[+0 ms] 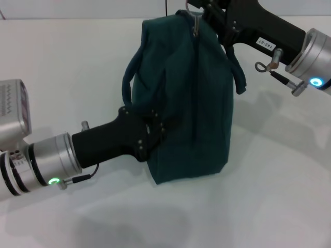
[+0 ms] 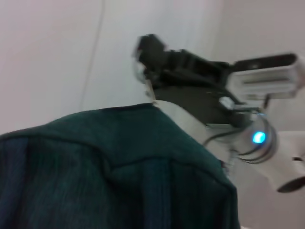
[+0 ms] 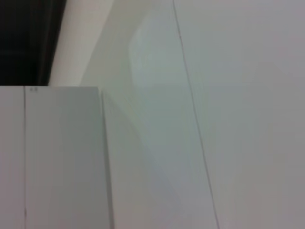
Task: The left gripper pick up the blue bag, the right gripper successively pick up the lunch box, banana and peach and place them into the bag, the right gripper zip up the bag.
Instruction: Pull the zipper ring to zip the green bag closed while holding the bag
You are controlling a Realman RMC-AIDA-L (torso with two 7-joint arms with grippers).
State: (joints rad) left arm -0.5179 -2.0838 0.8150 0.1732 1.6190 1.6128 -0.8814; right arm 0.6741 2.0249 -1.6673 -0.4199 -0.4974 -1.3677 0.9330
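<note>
The blue bag (image 1: 186, 103) stands upright on the white table, its zipper line running down its middle, closed as far as I can see. My left gripper (image 1: 153, 129) is shut on the bag's fabric at its lower left side, below a loop handle (image 1: 127, 82). My right gripper (image 1: 199, 9) is at the bag's top far end, shut on the metal zipper pull (image 1: 195, 23). The left wrist view shows the bag's fabric (image 2: 119, 171) and the right gripper (image 2: 148, 71) at its top edge. The lunch box, banana and peach are out of view.
The white table (image 1: 279, 196) lies around the bag. The right arm's silver wrist (image 1: 315, 57) hangs over the back right, and the left arm's silver wrist (image 1: 46, 160) lies low at the front left. The right wrist view shows white surfaces and a black area at the top left.
</note>
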